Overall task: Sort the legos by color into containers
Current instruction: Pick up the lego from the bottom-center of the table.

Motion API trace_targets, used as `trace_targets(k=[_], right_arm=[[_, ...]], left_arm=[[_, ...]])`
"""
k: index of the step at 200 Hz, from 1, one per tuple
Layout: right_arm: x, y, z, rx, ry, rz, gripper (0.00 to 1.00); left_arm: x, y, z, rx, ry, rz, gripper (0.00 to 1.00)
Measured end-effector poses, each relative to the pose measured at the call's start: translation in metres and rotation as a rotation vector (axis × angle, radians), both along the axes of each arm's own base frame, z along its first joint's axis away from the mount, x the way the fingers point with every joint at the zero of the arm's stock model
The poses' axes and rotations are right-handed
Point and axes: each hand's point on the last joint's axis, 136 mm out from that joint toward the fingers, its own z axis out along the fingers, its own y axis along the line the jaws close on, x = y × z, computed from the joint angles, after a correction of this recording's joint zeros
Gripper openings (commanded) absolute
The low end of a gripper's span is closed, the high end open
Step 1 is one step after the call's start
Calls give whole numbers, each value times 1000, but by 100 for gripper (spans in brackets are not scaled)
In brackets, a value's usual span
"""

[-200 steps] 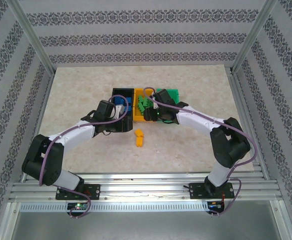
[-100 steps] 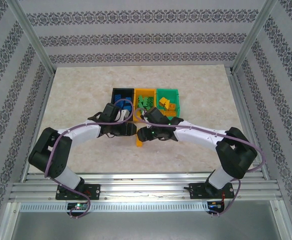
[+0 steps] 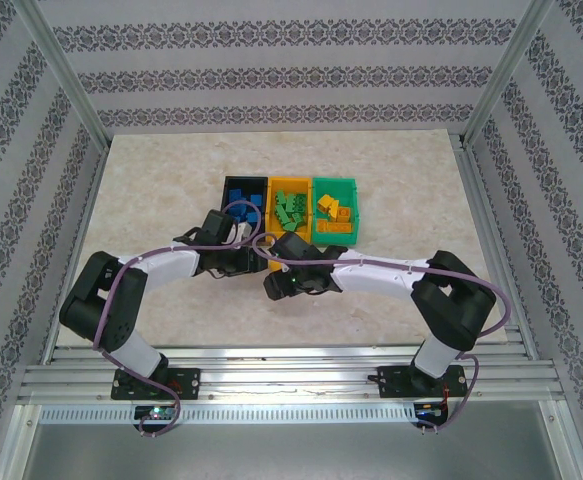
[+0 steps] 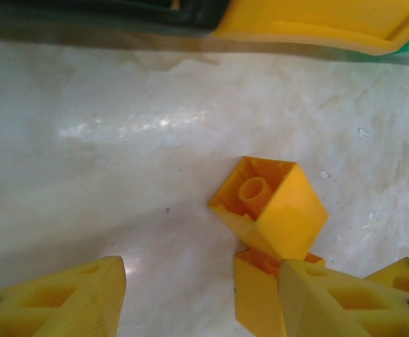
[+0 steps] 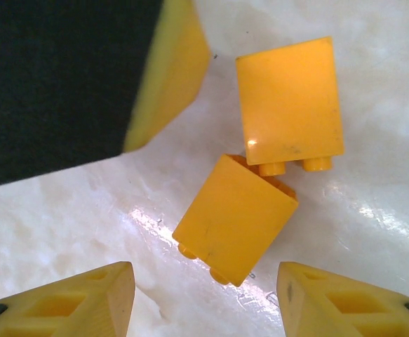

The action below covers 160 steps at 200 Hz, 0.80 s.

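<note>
Two yellow-orange legos lie touching on the table. In the right wrist view one [image 5: 233, 217] lies tilted just ahead of my open right gripper [image 5: 208, 302], the other [image 5: 288, 102] beyond it. My open left gripper [image 4: 197, 302] hovers beside the same pair, the tipped brick [image 4: 271, 207] ahead and the second brick [image 4: 260, 288] against its right finger [image 4: 337, 298]. From above, the left gripper [image 3: 259, 262] and the right gripper [image 3: 274, 287] meet in front of the containers: a black bin [image 3: 233, 183] with blue legos, an orange bin [image 3: 291, 183] with green ones, and a green bin [image 3: 334, 182] with yellow-orange ones.
A finger of the left gripper [image 5: 169, 70] crowds the upper left of the right wrist view. The bins' near walls [image 4: 316, 21] stand close behind the bricks. Aluminium frame posts [image 3: 66, 90] and patterned walls enclose the marble table [image 3: 151, 180].
The right arm swung from over the bins down to the two bricks on the table, and its jaws widened. The left gripper sank toward the same bricks.
</note>
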Motion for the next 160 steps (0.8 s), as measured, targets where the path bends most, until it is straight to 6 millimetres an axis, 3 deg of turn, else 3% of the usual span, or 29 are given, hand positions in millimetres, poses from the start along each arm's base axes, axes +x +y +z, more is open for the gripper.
trace_targets(k=[37,108,160], right_arm=[[-3,1,-10,-26,19,-15,56],[18,15,-22,-60,27,-108,55],[22,13,-33,-112,31,-131,36]], left_arm=[[3,4,3,-1,-11,23,59],[10,13,9,-3,-36,54,59],[9,18,14,-5,-53,65,59]])
